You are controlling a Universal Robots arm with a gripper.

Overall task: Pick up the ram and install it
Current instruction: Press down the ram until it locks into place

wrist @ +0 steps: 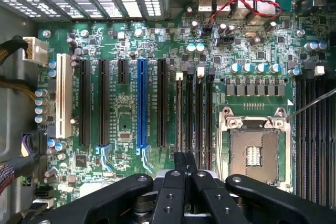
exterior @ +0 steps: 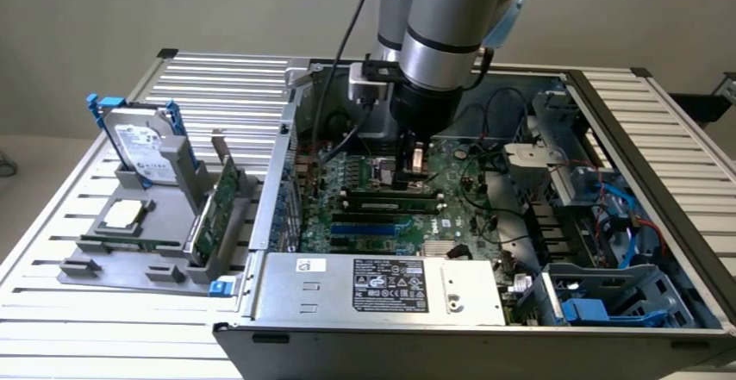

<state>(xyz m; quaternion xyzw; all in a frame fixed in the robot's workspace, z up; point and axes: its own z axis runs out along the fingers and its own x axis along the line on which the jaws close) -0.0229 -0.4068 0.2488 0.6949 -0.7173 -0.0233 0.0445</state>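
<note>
Ram (exterior: 391,197) stands seated in a motherboard (wrist: 131,124) slot just below the gripper (exterior: 415,171), jaws together and empty, its lettering unreadable, open board around.

Glossy green motherboard (wrist: 131,124), matt black plastic tool (wrist: 185,182), ribbed metal table (exterior: 219,78)

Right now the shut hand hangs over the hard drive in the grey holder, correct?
No. The shut hand hangs over the motherboard inside the open case, as the exterior view shows; the hard drive stands in the grey holder outside it.
</note>
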